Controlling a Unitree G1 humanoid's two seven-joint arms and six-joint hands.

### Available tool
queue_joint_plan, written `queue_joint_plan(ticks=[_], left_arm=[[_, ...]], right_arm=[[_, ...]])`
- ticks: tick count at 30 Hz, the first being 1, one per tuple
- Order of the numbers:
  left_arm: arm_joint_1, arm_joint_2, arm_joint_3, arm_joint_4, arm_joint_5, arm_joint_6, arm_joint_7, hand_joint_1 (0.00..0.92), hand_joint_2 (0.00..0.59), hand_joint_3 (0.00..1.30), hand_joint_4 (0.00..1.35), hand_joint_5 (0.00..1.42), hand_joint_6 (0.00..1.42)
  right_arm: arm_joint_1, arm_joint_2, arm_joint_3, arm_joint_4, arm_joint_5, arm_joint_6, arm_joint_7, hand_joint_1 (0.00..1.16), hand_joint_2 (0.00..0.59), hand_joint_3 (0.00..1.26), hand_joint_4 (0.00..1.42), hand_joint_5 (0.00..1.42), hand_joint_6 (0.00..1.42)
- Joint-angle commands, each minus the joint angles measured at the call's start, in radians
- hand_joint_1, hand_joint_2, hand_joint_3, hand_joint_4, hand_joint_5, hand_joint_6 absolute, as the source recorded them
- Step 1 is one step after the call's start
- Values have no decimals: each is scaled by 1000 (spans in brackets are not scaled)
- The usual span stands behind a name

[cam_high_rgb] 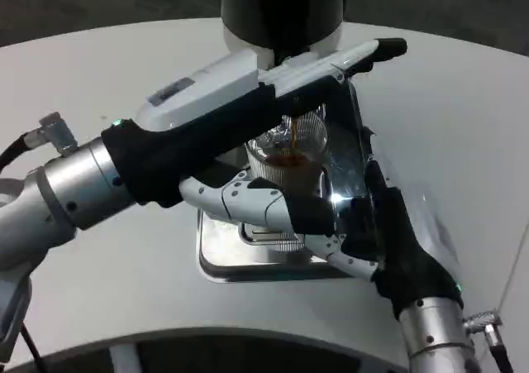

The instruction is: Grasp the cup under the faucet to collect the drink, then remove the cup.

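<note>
**Cup under the faucet, drink running**

My right hand comes up from the lower right and reaches for the cup. Its fingers curl across the near side of the cup's lower part, and the white back of the hand stands along the cup's right side, but I do not have the cup held yet.

The cup is clear and ribbed. It stands upright over the steel drip tray, directly below the dark dispenser at the top of the picture. A thin brown stream falls into its mouth, and brown drink has gathered inside, part of the way up.

My left hand reaches in from the left, passing above the cup's rim. Its fingers lie stretched out straight and close together, pointing to the upper right, with the dark tip past the dispenser's base. It holds nothing that I can see. Whether it presses on the dispenser's lever I cannot tell, because the hand hides that spot.

The tray rests on the white table.
</note>
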Motion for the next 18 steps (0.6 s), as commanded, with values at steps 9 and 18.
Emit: queue_joint_plan(ticks=[9, 18], left_arm=[[37, 28, -7, -28, -10, 6, -16, 0, 108, 0, 0, 58, 37], [36, 30, -6, -18, -11, 6, -18, 0, 113, 0, 0, 69, 39]], right_arm=[[-86, 5, 17, 114, 90, -56, -34, 663, 196, 0, 0, 0, 139], [-151, 1, 12, 194, 119, -71, -45, 689, 195, 0, 0, 0, 156]])
